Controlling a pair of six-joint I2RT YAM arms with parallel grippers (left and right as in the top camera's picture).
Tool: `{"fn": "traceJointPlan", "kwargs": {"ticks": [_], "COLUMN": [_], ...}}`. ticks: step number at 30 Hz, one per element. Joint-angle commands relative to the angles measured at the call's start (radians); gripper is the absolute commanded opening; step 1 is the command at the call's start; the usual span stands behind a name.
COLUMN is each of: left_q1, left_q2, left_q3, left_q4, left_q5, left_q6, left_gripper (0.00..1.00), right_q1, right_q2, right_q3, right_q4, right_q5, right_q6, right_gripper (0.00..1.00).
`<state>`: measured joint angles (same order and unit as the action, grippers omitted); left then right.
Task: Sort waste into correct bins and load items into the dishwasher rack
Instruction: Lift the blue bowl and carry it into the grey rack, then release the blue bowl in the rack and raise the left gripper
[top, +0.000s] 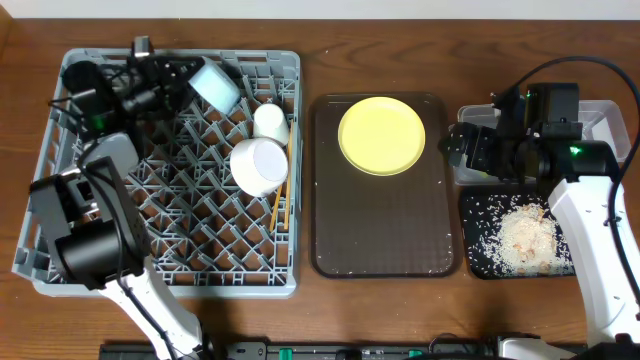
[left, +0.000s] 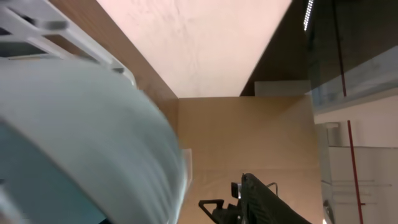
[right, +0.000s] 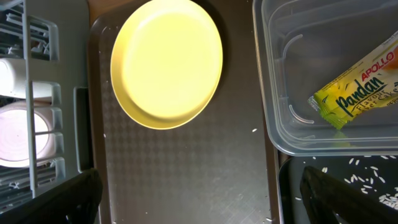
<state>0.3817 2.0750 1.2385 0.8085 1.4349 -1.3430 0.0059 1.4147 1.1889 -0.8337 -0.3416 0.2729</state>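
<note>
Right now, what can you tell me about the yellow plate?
The plate is round, plain pale yellow and plastic-looking, with a low raised rim. It lies flat, face up and empty, on the far half of the brown tray, inside its edges. Only the tray touches it.

light blue bowl (left: 81, 143): blurred, cut off left and below
wrapper (right: 360, 81): clipped by right edge
left pincer (top: 182, 78): jaws indistinct
</note>
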Motion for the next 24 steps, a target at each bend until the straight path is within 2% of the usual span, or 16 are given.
{"fn": "traceJointPlan", "kwargs": {"ticks": [1, 5, 9, 12, 24], "left_q1": [0.063, 0.111, 0.124, 0.120, 0.105], "left_q2": [-0.008, -0.037, -0.079, -0.100, -0.140], "left_q3": [0.005, 0.005, -0.006, -0.008, -0.011], "left_q4": [0.014, 0.017, 0.016, 0.017, 0.017], "left_q5": [0.082, 0.138, 0.138, 0.138, 0.138], "left_q6": [-0.013, -0.025, -0.024, -0.024, -0.024], "left_gripper": [0.42, 0.44, 0.53, 0.54, 0.46], "right_q1": [0.008, 0.008, 0.008, 0.008, 0.008], "right_q2": [-0.001, -0.001, -0.001, -0.001, -0.001], "right_q3": [0.002, 0.002, 0.002, 0.002, 0.002], "right_q4": [-0.001, 0.000, 0.000, 0.000, 0.000], "right_q5": [-0.005, -0.003, -0.003, -0.003, -0.003], "right_q6": [-0.012, -0.012, -0.012, -0.012, -0.012], "right_gripper": [0.99, 0.99, 0.99, 0.99, 0.99]}}
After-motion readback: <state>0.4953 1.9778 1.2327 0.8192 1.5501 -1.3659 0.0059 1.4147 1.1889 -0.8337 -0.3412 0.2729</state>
